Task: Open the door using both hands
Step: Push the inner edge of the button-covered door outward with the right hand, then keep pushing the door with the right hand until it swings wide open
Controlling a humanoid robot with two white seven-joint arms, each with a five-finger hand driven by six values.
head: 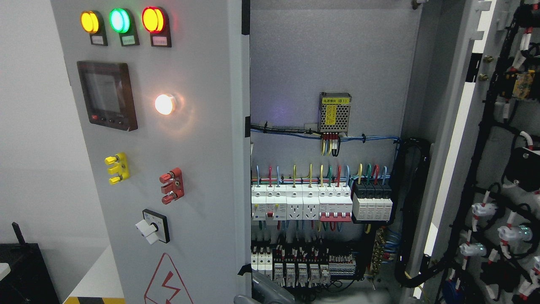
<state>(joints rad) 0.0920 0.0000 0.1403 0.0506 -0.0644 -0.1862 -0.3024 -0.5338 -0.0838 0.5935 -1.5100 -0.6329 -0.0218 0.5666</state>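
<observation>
The cabinet's right door stands swung wide open at the picture's right, its inner face covered with black cable bundles and white connectors. The left door faces me with its free edge near the middle; it carries four lit lamps, a display and a rotary switch. Between the doors the interior shows rows of breakers and a power supply. A grey rounded part of my right arm pokes up at the bottom edge beside the left door's edge; its hand is hidden.
Black cable looms run down the cabinet's right inner side. A black box sits at the lower left by a white wall. A yellow-black striped edge marks the floor under the left door.
</observation>
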